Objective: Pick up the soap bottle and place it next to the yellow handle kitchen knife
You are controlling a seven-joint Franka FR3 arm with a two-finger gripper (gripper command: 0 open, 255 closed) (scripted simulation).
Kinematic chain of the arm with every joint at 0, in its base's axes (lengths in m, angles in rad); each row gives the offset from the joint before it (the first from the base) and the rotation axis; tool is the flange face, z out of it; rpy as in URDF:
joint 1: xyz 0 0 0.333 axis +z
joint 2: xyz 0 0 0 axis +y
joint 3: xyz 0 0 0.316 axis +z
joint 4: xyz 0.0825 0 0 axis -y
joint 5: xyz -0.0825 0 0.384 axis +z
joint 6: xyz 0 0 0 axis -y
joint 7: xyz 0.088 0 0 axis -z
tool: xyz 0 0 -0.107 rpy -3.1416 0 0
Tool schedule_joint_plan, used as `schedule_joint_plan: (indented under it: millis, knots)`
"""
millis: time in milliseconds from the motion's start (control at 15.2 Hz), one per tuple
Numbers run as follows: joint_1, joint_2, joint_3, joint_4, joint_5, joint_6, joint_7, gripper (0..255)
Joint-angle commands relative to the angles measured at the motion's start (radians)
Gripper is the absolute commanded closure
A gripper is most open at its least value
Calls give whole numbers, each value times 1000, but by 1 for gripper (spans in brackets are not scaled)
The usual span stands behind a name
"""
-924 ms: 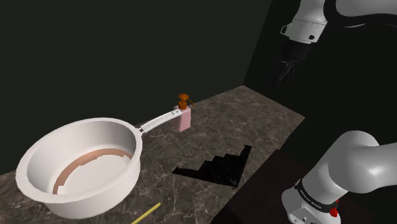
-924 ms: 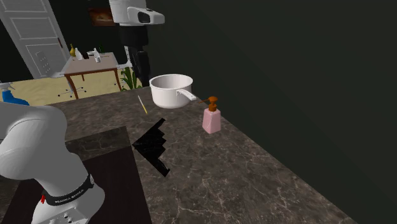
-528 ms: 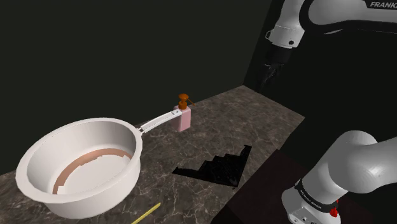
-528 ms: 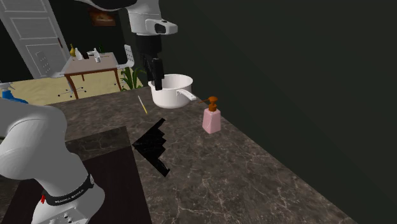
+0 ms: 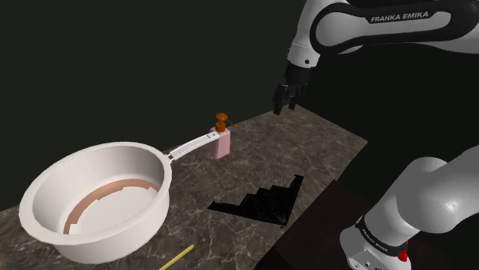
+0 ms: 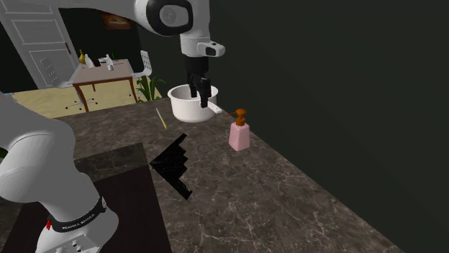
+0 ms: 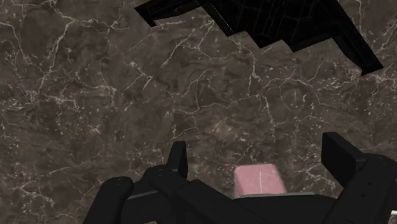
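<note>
Jaws apart, clear of pink soap bottle (image 5: 222, 143), bottle perhaps against handle (image 5: 192, 146) of white pan (image 5: 115, 244).

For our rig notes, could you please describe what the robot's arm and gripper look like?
The arm is glossy white with dark joints, and its upper link carries FRANKA EMIKA lettering. A black band with small print rings the base, above a small red mark. The gripper is all black, with two blocky fingers.

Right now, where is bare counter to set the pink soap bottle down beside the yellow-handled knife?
Bare marble lies between the yellow-handled knife, the white saucepan and the black stepped patch. Crowded around the saucepan's handle and the pink soap bottle.
</note>
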Motion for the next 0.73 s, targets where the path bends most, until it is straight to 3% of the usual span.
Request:
schedule_joint_plan:
  millis: [0,660]
  knots:
    - [4,71,9,33,6,42,12,0]
    - [22,446,40,284,6,178,63,0]
